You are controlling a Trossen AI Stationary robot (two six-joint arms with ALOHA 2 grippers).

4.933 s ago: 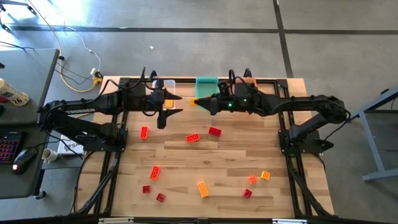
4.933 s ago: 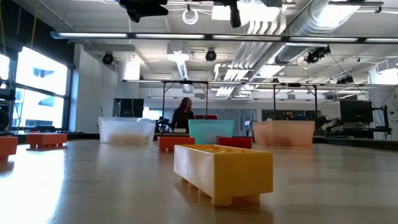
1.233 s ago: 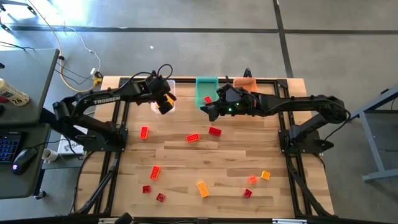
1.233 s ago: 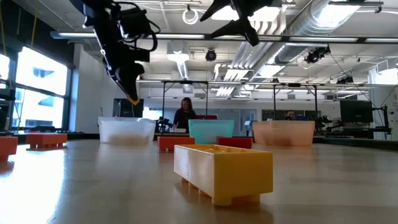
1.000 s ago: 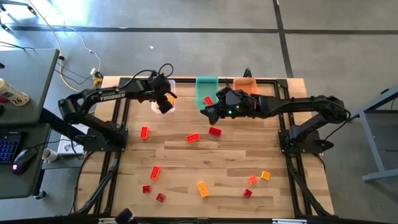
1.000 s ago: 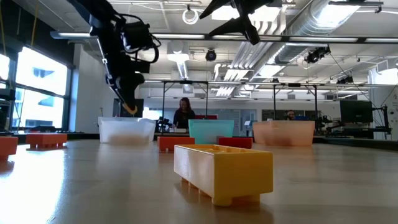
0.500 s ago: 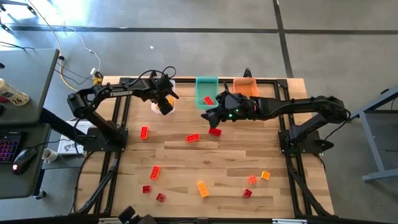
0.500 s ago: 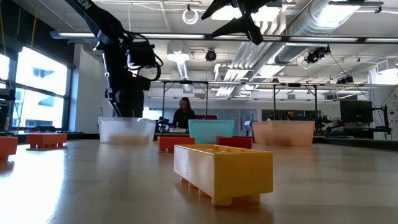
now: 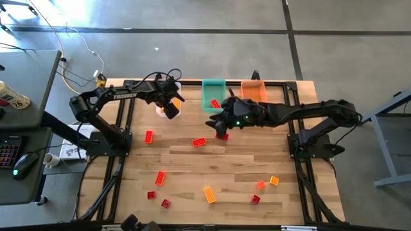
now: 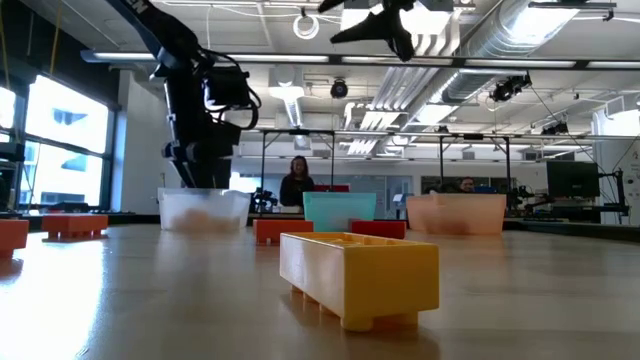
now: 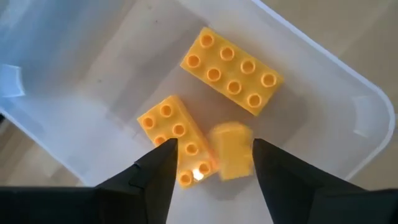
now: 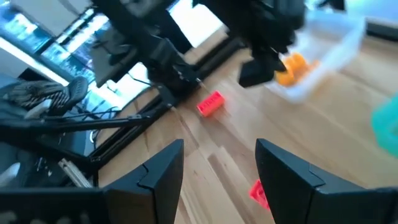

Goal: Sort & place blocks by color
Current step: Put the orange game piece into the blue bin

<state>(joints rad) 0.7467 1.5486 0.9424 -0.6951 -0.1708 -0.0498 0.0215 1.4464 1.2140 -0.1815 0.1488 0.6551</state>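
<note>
My left gripper (image 11: 212, 144) (image 9: 169, 109) is open, pointing down inside the clear bin (image 11: 348, 112) (image 9: 174, 86) at the table's far side. A small yellow block (image 11: 231, 152) shows blurred between its fingers, apart from both. Two larger yellow blocks (image 11: 229, 70) (image 11: 177, 138) lie flat on the bin floor. My right gripper (image 9: 214, 122) (image 12: 217, 149) is open, hovering just beyond a red block (image 9: 222, 135) that lies on the table. The teal bin (image 9: 212, 85) has a red block (image 9: 215, 102) in it.
An orange bin (image 9: 253, 90) stands right of the teal one. Loose blocks lie on the table: red ones (image 9: 200, 142) (image 9: 149, 135) mid-table, and several red and orange ones (image 9: 160, 178) (image 9: 209, 194) (image 9: 274, 181) toward the near edge. A yellow block (image 10: 360, 275) sits close to the low camera.
My left gripper has come down into the clear bin, carrying a yellow block at its fingertips; that block now shows loose between the fingers. My right gripper has moved from beside the teal bin toward the near edge, closer to the red block on the table.
</note>
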